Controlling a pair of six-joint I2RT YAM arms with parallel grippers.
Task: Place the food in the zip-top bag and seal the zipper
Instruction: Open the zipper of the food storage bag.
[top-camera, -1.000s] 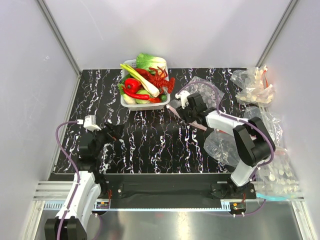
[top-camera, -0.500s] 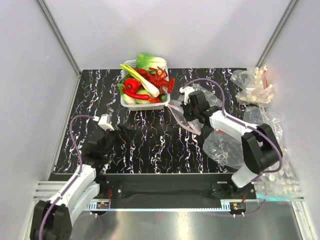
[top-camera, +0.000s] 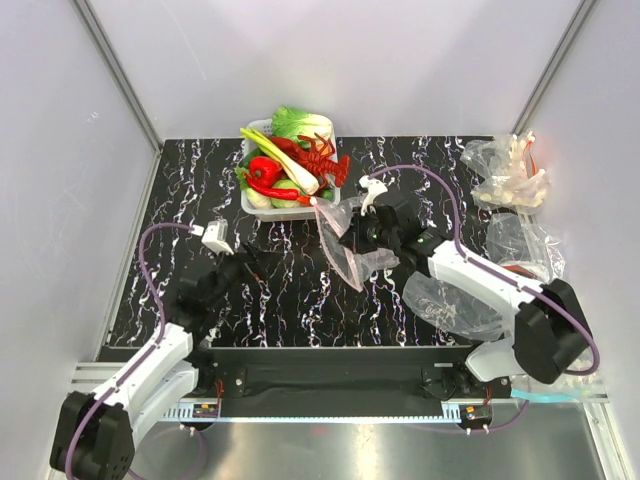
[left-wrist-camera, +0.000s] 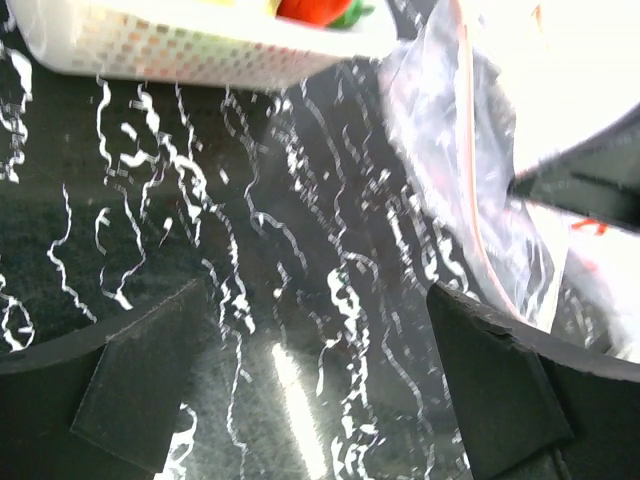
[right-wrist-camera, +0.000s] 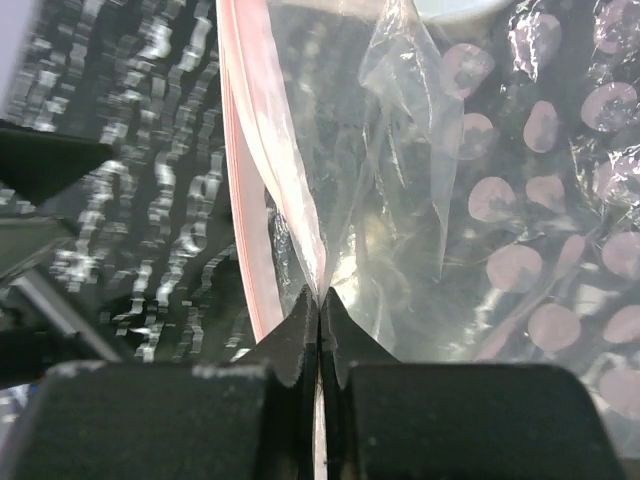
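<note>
The food (top-camera: 290, 160) lies piled in a white basket (top-camera: 249, 195) at the back middle: red pepper, lobster (top-camera: 322, 158), leek, cabbage (top-camera: 298, 122). My right gripper (top-camera: 358, 235) is shut on the zip-top bag (top-camera: 343, 248), which hangs just in front of the basket. In the right wrist view the jaws (right-wrist-camera: 320, 298) pinch one side of the mouth beside the pink zipper (right-wrist-camera: 238, 190), and the mouth gapes above them. My left gripper (top-camera: 262, 263) stands open to the left of the bag, with only tabletop between its fingers (left-wrist-camera: 500, 390). The left wrist view shows the bag (left-wrist-camera: 440, 150) ahead on the right.
Other clear bags lie on the right: one with white pieces (top-camera: 505, 172), one crumpled (top-camera: 445, 300), and one at the table's right edge (top-camera: 560, 350). Slanted side walls close in the black marbled table (top-camera: 190, 190). The basket's wall (left-wrist-camera: 200, 45) is ahead of the left gripper.
My right gripper has shut on the bag's mouth and carried it up and leftward to the table's middle. The left arm has swung forward and to the right, toward the bag, still open.
</note>
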